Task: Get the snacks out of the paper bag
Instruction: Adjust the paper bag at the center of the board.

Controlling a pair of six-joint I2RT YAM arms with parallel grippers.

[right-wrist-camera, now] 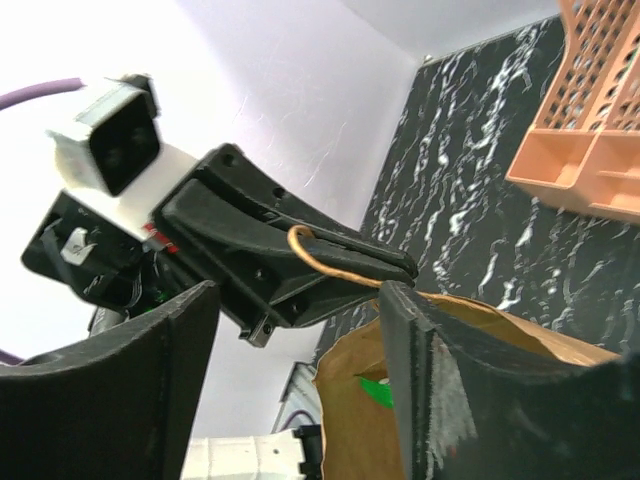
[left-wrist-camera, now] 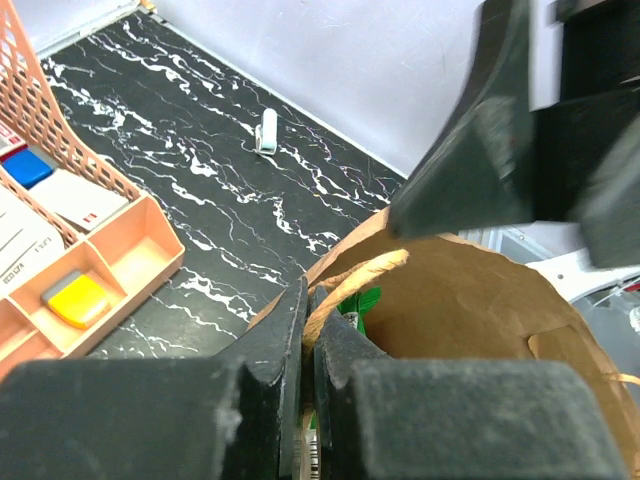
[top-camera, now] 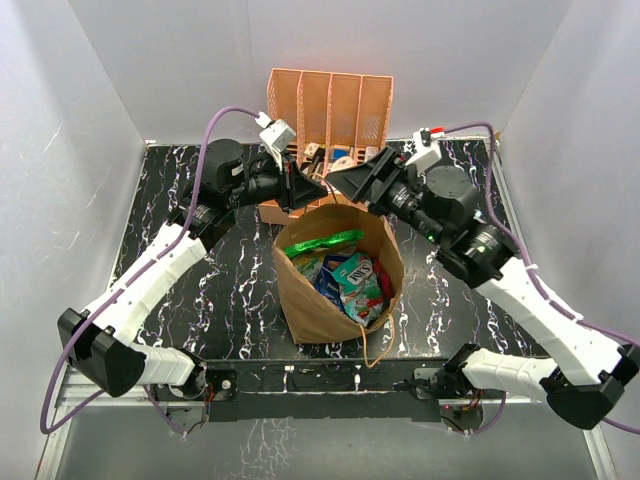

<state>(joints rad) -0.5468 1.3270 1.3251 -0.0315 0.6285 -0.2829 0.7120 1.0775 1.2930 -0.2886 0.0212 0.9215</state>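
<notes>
The brown paper bag (top-camera: 300,300) stands open mid-table, with several glossy snacks (top-camera: 345,275) inside: green, blue, teal and red packets. My left gripper (top-camera: 320,191) is at the bag's far rim. In the left wrist view it (left-wrist-camera: 308,295) is shut on the bag's twisted cord handle (left-wrist-camera: 370,272), and a green packet (left-wrist-camera: 358,303) shows just behind. My right gripper (top-camera: 345,185) hovers open over the same rim. In the right wrist view its fingers (right-wrist-camera: 298,300) stand wide apart, with the handle loop (right-wrist-camera: 320,262) and the left gripper's tip (right-wrist-camera: 400,268) between them.
An orange slotted organiser (top-camera: 330,100) with small stationery stands right behind the bag, close to both grippers. A small white item (left-wrist-camera: 267,132) lies on the black marbled table beyond. The bag's near handle (top-camera: 375,345) hangs over its front edge. White walls enclose the table.
</notes>
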